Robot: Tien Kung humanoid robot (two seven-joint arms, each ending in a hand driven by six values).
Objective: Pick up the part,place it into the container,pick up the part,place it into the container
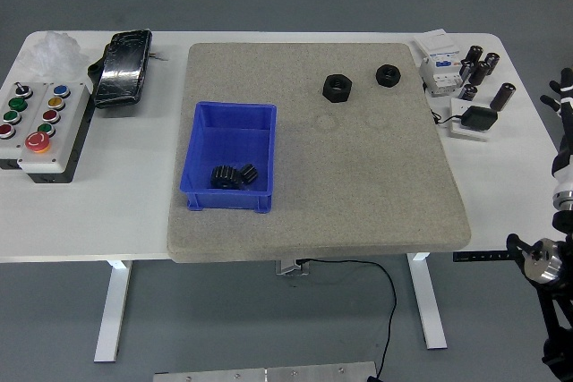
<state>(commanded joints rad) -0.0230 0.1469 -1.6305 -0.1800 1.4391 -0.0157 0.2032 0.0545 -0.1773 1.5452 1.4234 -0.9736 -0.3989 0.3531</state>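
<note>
A blue container [229, 169] stands on the grey mat [358, 176], left of its middle. Two black gear parts [234, 175] lie inside it at the near end. Two black hex nuts lie on the mat's far side: a larger one [337, 88] and a smaller one [388, 73]. My right hand [562, 96] is at the picture's right edge, beyond the table's right end, mostly cut off, and nothing shows in it. The left arm is out of view.
A button box [38, 123], a black pouch [124, 67] and a white wad [52, 49] sit on the table's left. Small electrical parts and black cylinders [466, 73] crowd the far right corner.
</note>
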